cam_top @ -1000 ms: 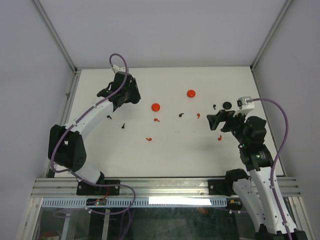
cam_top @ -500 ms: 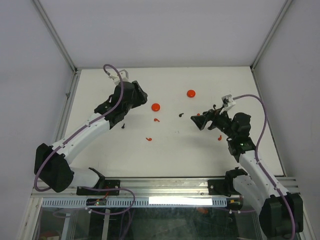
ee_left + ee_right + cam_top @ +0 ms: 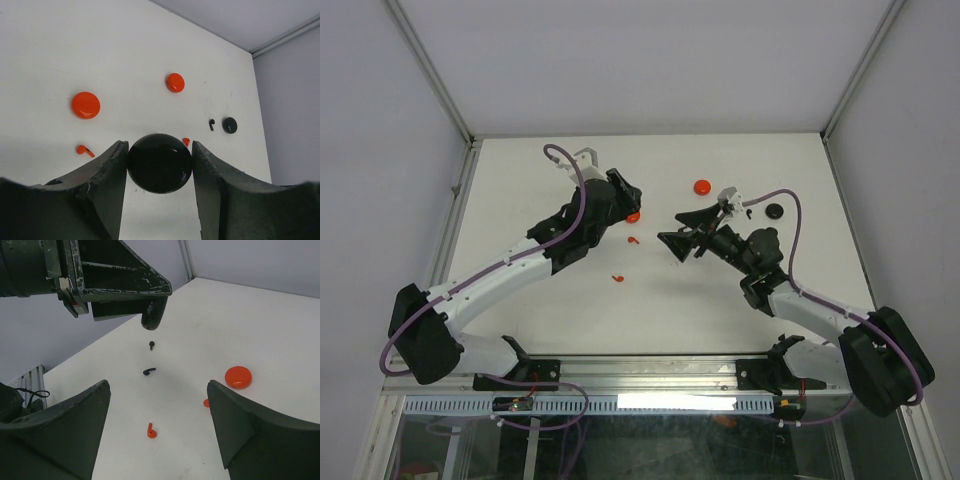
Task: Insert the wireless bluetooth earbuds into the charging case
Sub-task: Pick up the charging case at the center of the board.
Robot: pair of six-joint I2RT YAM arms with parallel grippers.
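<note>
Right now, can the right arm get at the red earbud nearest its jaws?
Probably yes: the right arm has its jaws open, and the red earbud lies uncovered on the table just ahead; the left arm hangs farther back.

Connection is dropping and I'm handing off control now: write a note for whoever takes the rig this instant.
Left gripper: shut on a glossy black round disc, held above the white table.
Right gripper: open, empty, facing it.
On the table: two red round discs, another black round disc, loose red earbuds and black earbuds.
Done: no earbud visibly seated in anything.
Left: every earbud in view.
</note>
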